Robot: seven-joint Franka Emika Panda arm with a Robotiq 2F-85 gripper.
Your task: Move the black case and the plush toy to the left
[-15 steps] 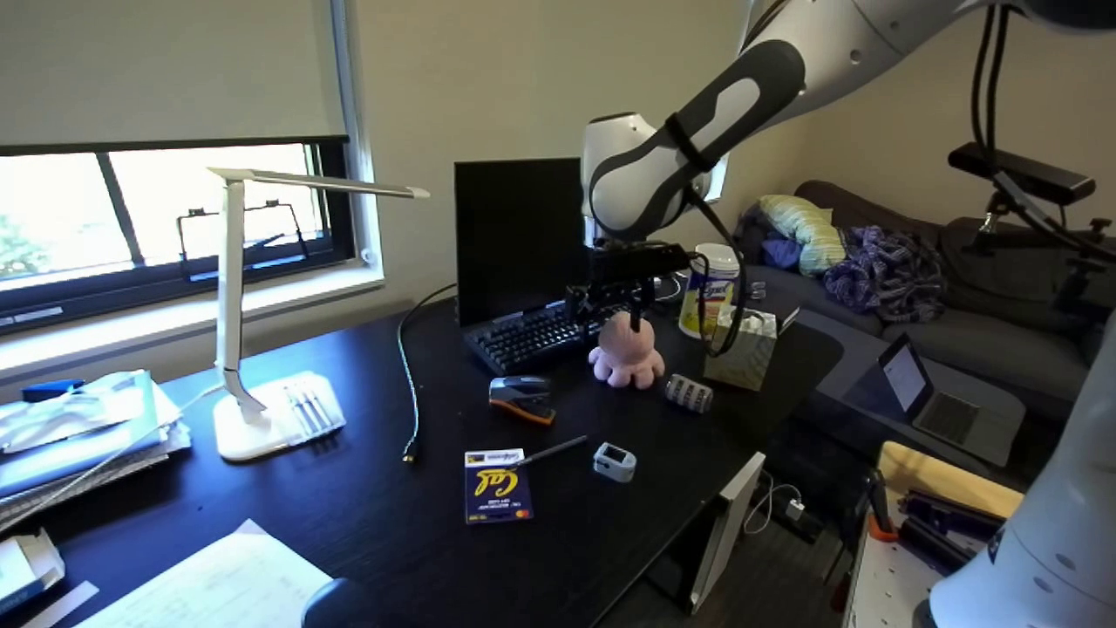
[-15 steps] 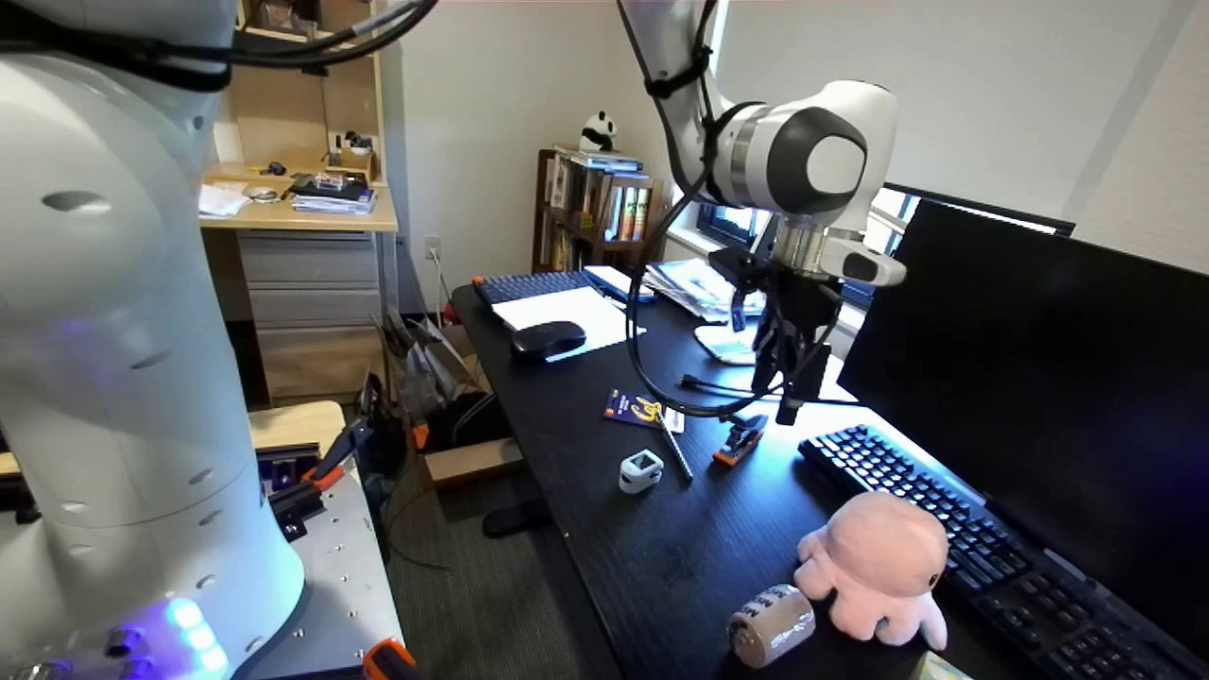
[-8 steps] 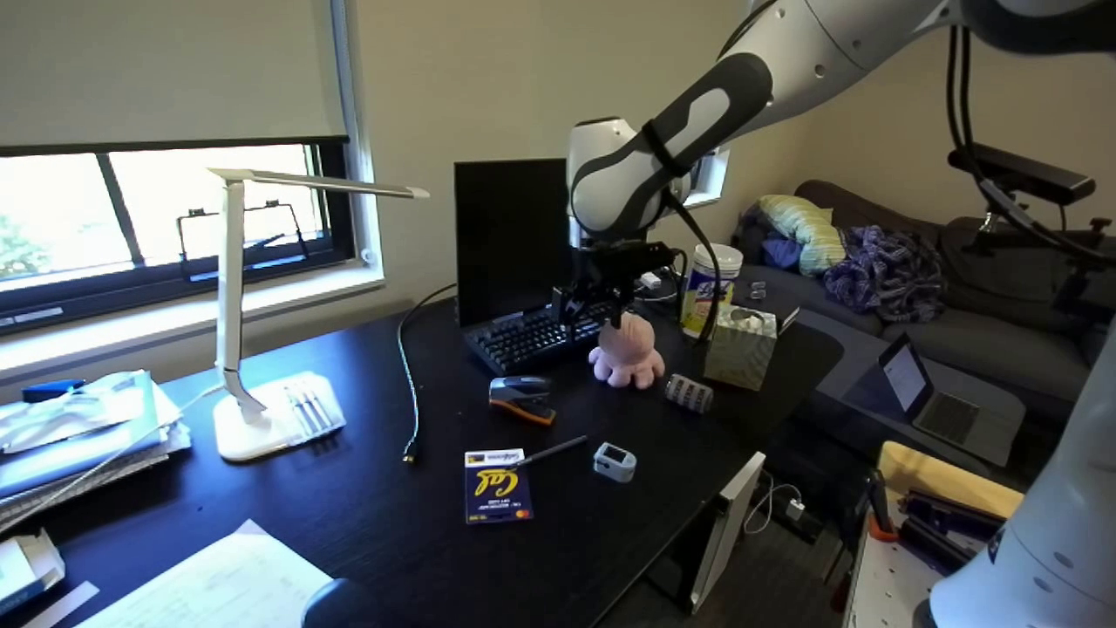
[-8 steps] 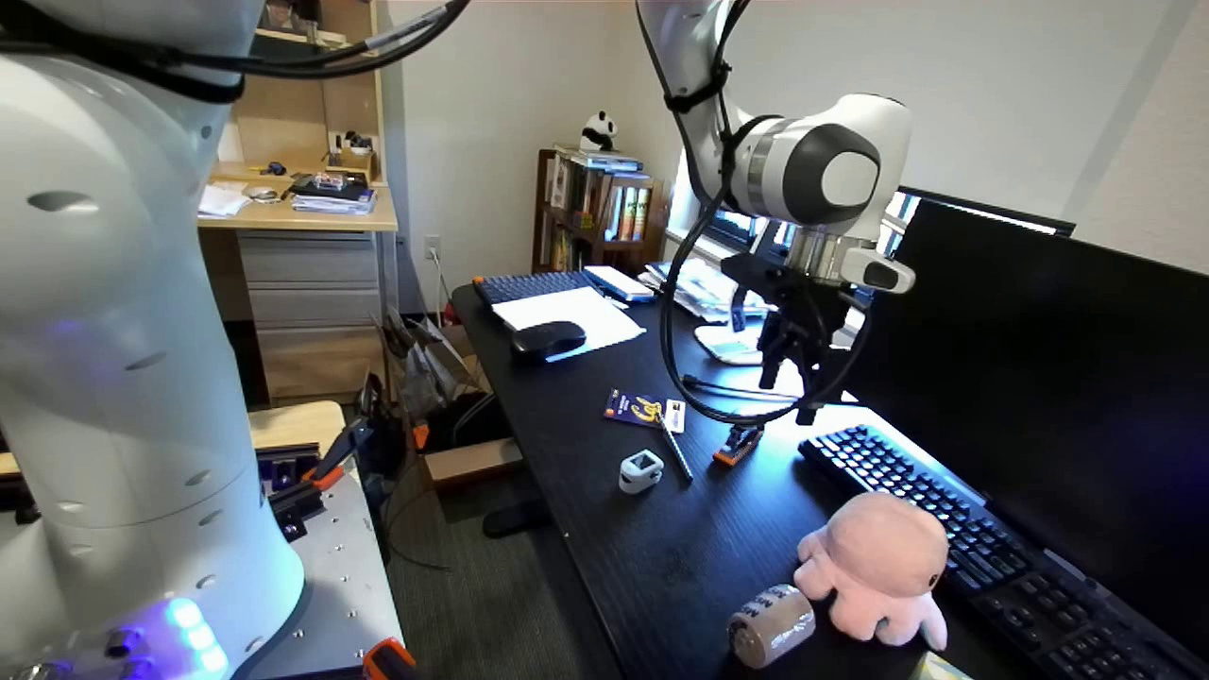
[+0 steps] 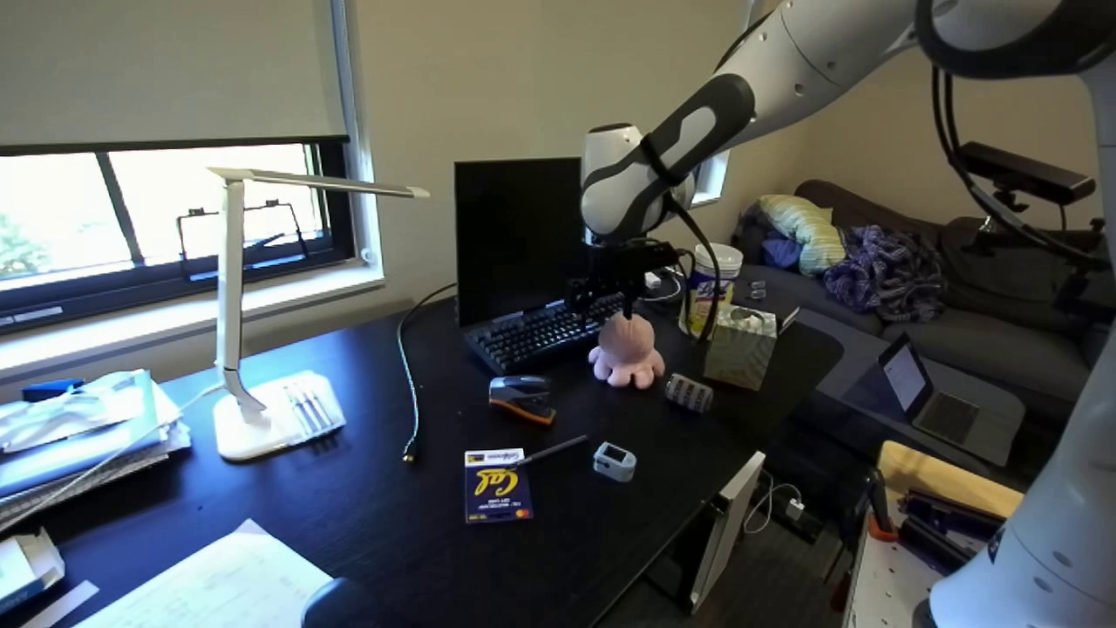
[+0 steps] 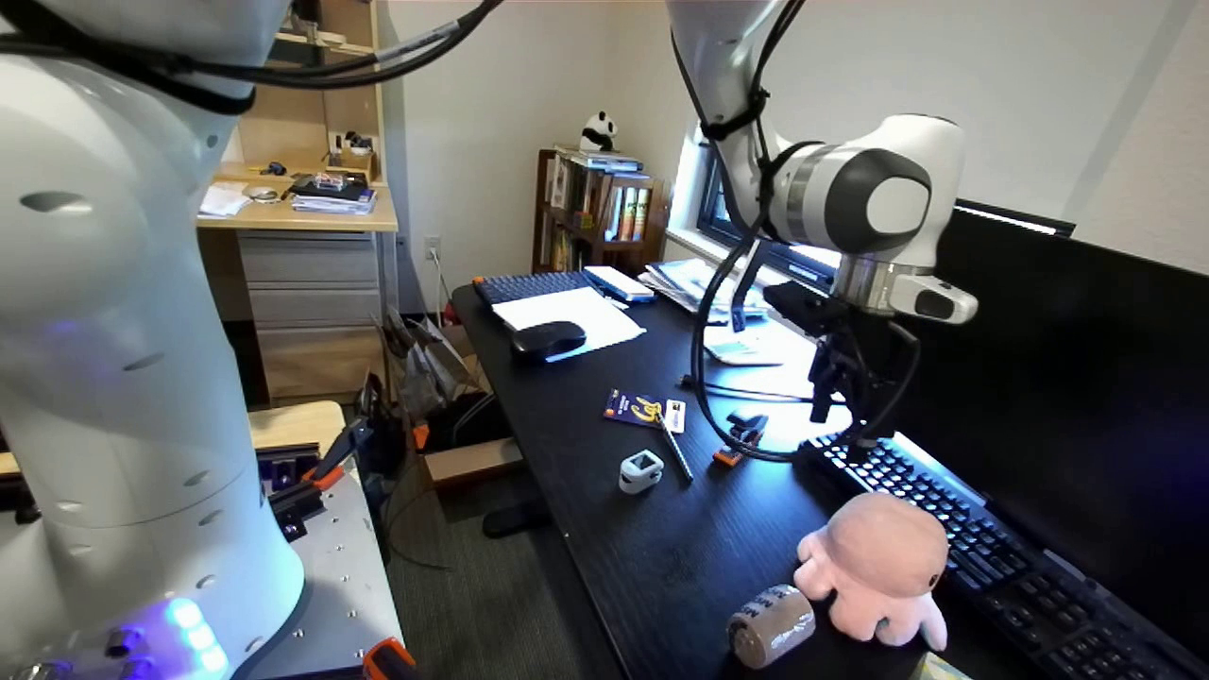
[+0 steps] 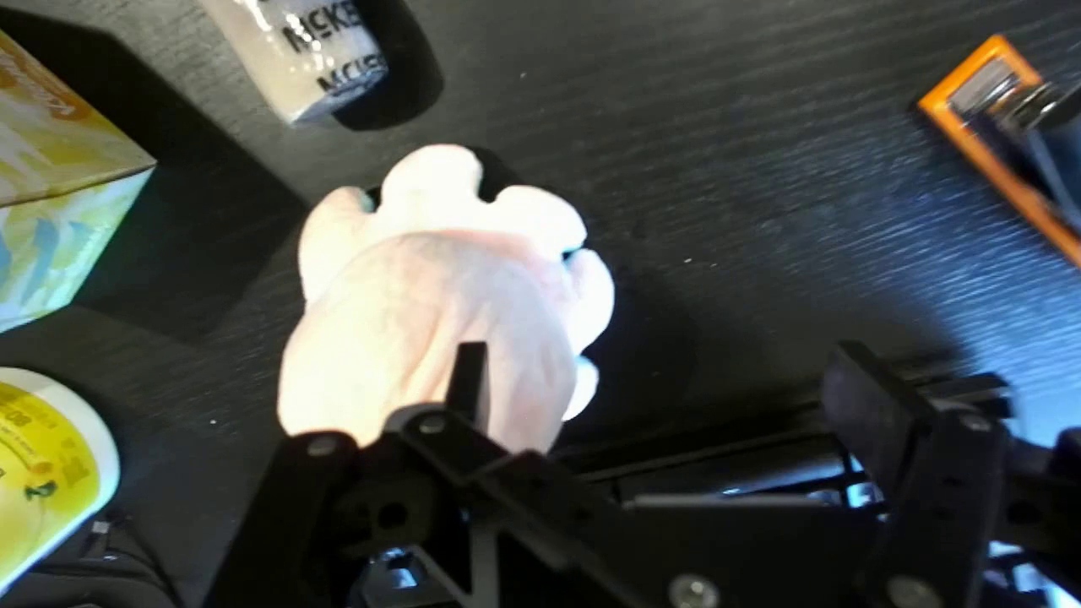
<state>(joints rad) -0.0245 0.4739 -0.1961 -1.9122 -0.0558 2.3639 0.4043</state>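
My gripper hanging with spread jaws, above and beside the plush toy

I am holding the jaws wide apart, as the wrist view is showing. The pink toy is sitting upright on the black desk, below my gripper and off toward one jaw. In the wrist view that jaw is overlapping the toy, while in an exterior view a gap is showing between the toy's head and my gripper. Beneath me the keyboard is lying, partly hidden by the jaws, and the monitor is standing behind my gripper in both exterior views.

On the toy's side, farther from my gripper than the toy, the wrapped roll is lying near the toy but apart from it; the patterned box and the yellow-labelled tub are standing on that side too. On my opposite side the stapler is resting, its orange edge reaching into the wrist view. Beyond the stapler the blue card is lying, with one end of the pen resting over it; the small white device is sitting near the pen's other end.
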